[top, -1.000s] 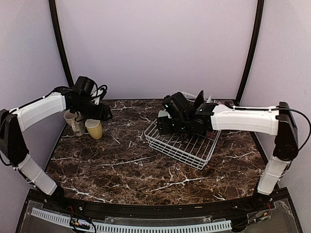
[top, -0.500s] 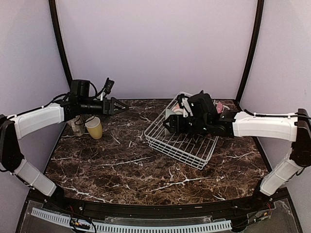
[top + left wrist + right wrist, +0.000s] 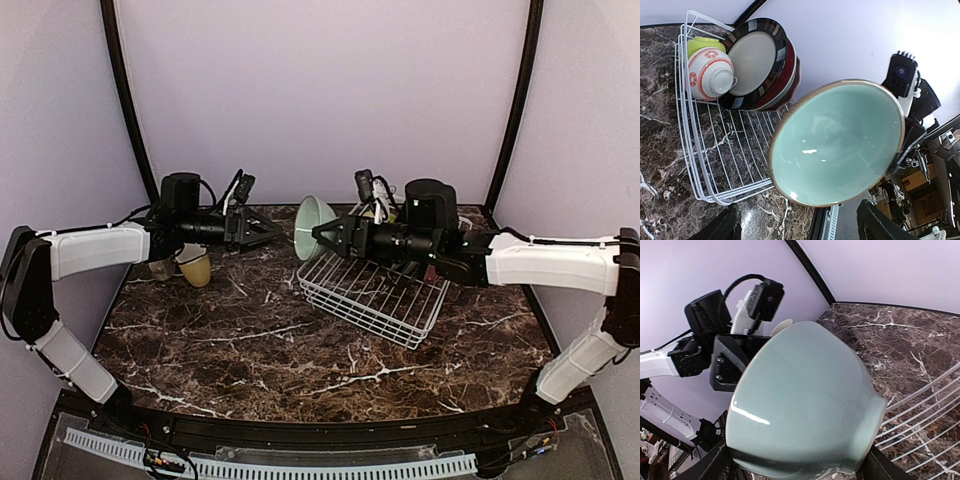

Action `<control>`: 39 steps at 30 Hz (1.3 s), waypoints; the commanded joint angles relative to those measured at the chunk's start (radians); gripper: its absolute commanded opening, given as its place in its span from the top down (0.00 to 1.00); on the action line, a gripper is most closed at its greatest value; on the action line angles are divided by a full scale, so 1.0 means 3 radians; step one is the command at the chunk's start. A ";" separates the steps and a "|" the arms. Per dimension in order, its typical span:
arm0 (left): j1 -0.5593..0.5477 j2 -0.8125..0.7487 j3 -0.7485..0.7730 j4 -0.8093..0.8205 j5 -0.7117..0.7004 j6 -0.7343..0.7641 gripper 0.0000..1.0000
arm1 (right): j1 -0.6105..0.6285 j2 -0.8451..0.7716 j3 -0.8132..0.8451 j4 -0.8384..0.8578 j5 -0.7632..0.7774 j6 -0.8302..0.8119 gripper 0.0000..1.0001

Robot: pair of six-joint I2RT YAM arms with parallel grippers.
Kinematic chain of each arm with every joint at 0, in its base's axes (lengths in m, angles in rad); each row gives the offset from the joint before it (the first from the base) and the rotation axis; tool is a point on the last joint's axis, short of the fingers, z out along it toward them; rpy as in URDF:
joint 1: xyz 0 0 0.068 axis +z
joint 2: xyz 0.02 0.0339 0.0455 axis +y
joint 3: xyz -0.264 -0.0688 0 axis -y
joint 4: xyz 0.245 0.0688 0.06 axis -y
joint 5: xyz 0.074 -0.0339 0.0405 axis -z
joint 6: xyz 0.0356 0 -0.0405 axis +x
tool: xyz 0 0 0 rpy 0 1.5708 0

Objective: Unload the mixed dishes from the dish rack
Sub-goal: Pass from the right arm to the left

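hanging above the far left corner of the dish rack (image 3: 375, 300), the mint bowl (image 3: 312, 226) lay tipped on its side in the middle of the top view. its mouth was turned toward the left of the frame. we saw the right gripper (image 3: 333, 238) clamped on it from the foot side. in the right wrist view 1 finger showed at each lower corner, with the bowl's base between them. nothing else touched the bowl.

the left gripper (image 3: 266, 232) faced the bowl's mouth from the left, its 2 fingers spread wide and holding nothing. a clear gap lay between its tips and the bowl's brown rim. in the left wrist view the pale green inside of the bowl filled the centre and right of the frame.

the rack rested on the dark marbled table (image 3: 250, 350), right of centre in the top view. at the upper left of the left wrist view, its far end held a pink-striped bowl (image 3: 710, 72) with a lime bowl (image 3: 702, 44) just behind. beside them a black plate (image 3: 757, 62) stood on edge, and a red plate (image 3: 791, 82) leaned at its back.

at the left of the top view, a yellow mug (image 3: 195, 268) and a beige mug (image 3: 160, 268) sat on the table just beside each other, partly hidden by the left arm.
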 commanded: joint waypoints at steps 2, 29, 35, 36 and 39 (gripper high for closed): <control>-0.0016 0.0165 0.0042 -0.0078 0.0066 -0.0049 0.23 | 0.0006 0.0148 0.0124 0.0903 -0.0491 0.0241 1.00; -0.0029 0.0086 0.0225 -0.0630 -0.0149 0.0378 0.99 | 0.0009 0.0446 0.0239 0.0741 -0.0556 0.0410 0.55; 0.0090 -0.0024 0.0310 -0.1194 -0.0865 0.0670 0.99 | -0.0087 0.0331 0.0235 0.0080 -0.0085 0.0366 0.01; 0.0114 -0.0025 0.0330 -0.1257 -0.1042 0.0694 0.99 | -0.0105 0.0311 0.0219 0.0032 -0.0059 0.0369 0.01; 0.0227 -0.0003 0.0390 -0.1484 -0.1199 0.0779 0.99 | -0.0155 0.0234 0.0121 0.0006 -0.0001 0.0359 0.01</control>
